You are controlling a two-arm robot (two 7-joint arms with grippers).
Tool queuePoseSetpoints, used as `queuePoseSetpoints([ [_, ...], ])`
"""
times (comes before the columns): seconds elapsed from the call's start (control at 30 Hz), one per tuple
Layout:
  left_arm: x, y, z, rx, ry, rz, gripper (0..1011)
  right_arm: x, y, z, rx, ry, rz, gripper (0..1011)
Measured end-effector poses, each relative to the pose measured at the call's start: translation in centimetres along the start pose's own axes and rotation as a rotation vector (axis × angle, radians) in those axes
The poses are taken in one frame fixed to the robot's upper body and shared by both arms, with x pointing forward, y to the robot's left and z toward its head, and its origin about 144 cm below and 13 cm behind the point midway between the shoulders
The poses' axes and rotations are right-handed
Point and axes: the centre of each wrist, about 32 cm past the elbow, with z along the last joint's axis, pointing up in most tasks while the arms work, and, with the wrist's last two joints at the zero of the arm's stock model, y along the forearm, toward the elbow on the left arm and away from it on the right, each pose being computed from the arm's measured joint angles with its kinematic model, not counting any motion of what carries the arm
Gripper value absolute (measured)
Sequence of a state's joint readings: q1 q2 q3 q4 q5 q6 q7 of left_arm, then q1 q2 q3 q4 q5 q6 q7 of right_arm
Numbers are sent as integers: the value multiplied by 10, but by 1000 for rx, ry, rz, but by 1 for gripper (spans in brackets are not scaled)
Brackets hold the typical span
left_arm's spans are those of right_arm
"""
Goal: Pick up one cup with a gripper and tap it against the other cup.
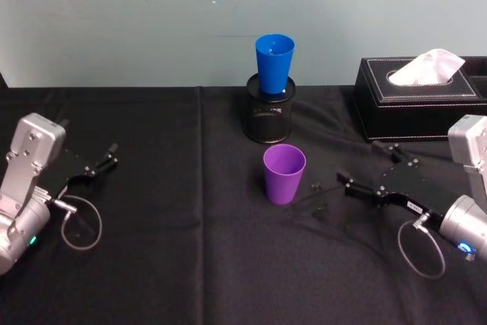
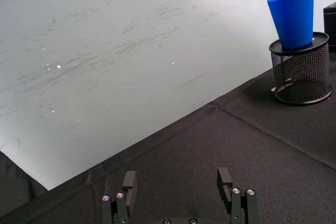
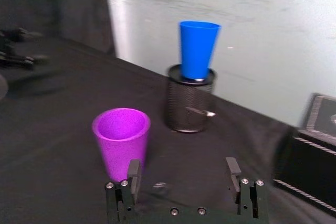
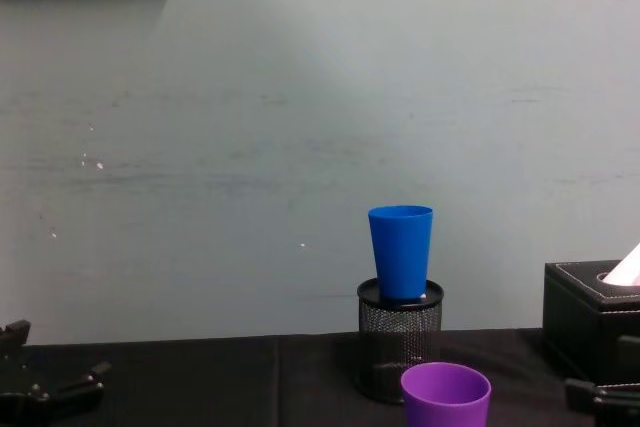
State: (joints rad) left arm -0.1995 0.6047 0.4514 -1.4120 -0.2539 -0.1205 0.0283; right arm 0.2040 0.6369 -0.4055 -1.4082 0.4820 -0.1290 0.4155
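1. Head view.
   - Right claw (image 1: 368, 163) was open and empty above the cloth (image 1: 167, 264), just right of the purple cup (image 1: 284, 176) and apart from it.
   - The left claw (image 1: 106, 159) was parked at the far left, also open.
   - The blue cup (image 1: 274, 62) stood perched on the flat top of the holder (image 1: 268, 116), behind the purple cup.
   - Risk: a hard or high tap would probably knock the blue cup off its perch, as it appeared only to rest on the flat top.
   - Risk: the tissue box (image 1: 418, 104) sat near the right arm, so a wide swing could clip it.

2. Left wrist view.
   - The left claw (image 2: 177, 182) had its jaws parted with nothing between them.
   - The blue cup (image 2: 293, 17) and holder (image 2: 302, 72) stood well apart from it.
   - The cup's base showed above the mesh, resting on the holder's flat top.

3. Right wrist view.
   - The right claw (image 3: 183, 170) had its jaws wide.
   - The purple cup (image 3: 121, 142) stood upright ahead of it, offset toward one finger rather than centred.
   - Risk: advancing on that line would likely shove or topple the light cup instead of enclosing it.
   - Risk: the smooth taper could slip out of a weak pinch.
   - The blue cup (image 3: 198, 48) rose behind it on the holder (image 3: 190, 100).
   - The background was blurred.

4. Chest view.
   - The purple cup (image 4: 445, 397) was cut off by the lower edge, with its base unseen. It stood in front of the holder (image 4: 400, 337) and blue cup (image 4: 401, 252).
   - Both claws were cropped at the lower corners, and their jaw state was unreadable there.
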Motion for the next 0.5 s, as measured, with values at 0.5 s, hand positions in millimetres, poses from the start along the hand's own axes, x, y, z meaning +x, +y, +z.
queuePoseSetpoints([
  [0.5,0,0,0,0,0,0,1000,-4,31,12,-83,-1,212,1003],
])
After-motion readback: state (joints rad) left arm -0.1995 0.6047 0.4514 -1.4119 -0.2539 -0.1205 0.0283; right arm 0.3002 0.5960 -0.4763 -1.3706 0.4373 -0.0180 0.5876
